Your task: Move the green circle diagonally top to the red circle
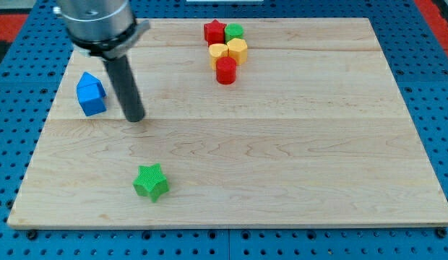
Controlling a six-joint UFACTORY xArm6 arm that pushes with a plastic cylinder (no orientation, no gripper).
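Observation:
The green circle (234,32) sits near the view's top, touching the red star (214,32) on its left and just above the yellow blocks. The red circle (225,71) stands below the two yellow blocks, a yellow heart-like one (219,53) and a yellow hexagon (238,50). My tip (135,117) is far to the view's left of this cluster, just right of the blue block (91,94), touching nothing.
A green star (151,181) lies toward the view's bottom left. The wooden board (282,159) rests on a blue pegboard table. The arm's grey body (101,25) hangs over the board's top left corner.

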